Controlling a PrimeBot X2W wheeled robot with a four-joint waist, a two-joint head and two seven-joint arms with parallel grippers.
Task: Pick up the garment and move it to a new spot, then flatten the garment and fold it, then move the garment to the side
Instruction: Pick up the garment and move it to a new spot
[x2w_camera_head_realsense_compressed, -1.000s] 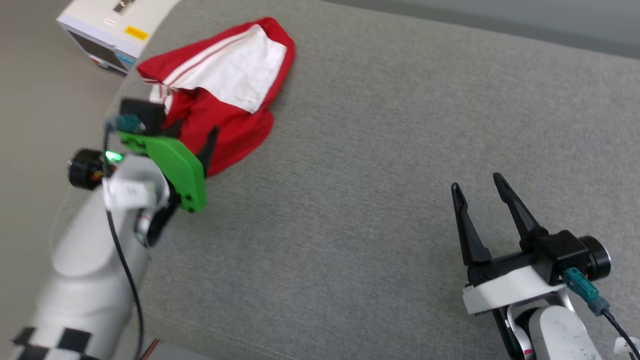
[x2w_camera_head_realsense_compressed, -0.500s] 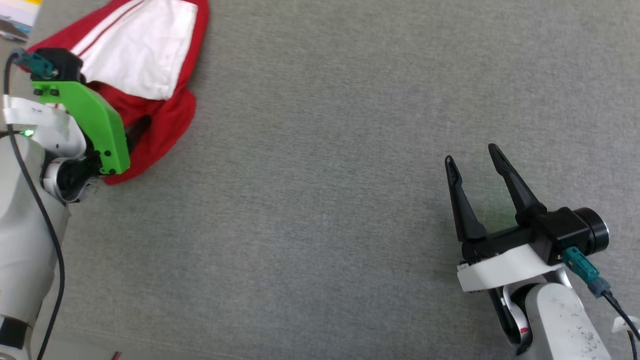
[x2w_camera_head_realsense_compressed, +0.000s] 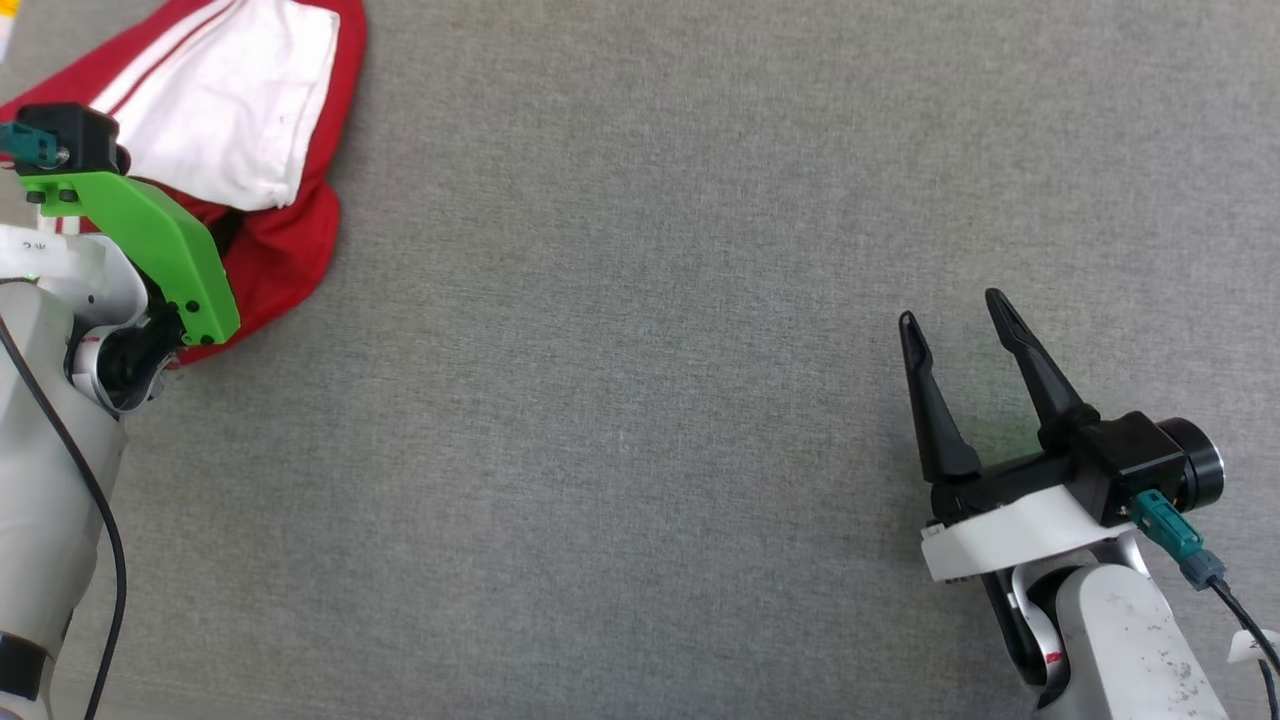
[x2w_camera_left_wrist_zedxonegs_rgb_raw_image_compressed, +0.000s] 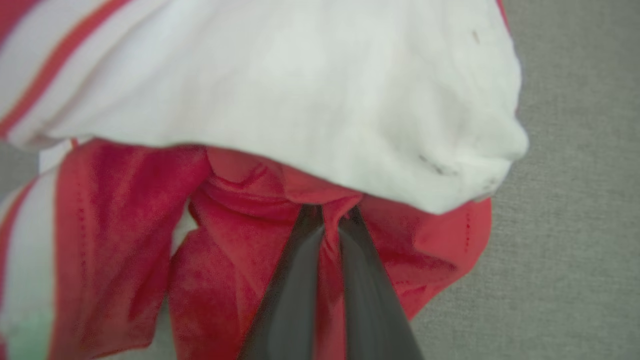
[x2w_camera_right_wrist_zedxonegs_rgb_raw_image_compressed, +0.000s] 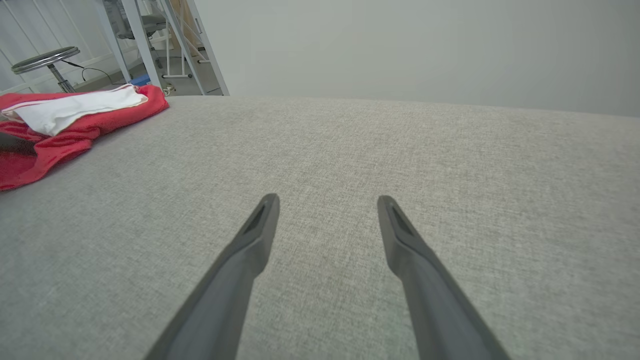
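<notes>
Garment lies bunched at far left of grey surface; left gripper pinches red fold, pickup step in hand. Right gripper spread, idle, near right. Next move likely: lift, carry toward open middle.

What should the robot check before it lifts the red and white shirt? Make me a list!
1. Left pincer shut on a fold of the crumpled red-and-white cloth shirt: ok.
2. Right pincer open and apart from the shirt: ok.
3. Shirt lying flat: not ok, it is bunched up.
4. Room on the grey woven surface for a new spot: ok.
5. Grip strong enough to lift the whole shirt: cannot tell.
</notes>
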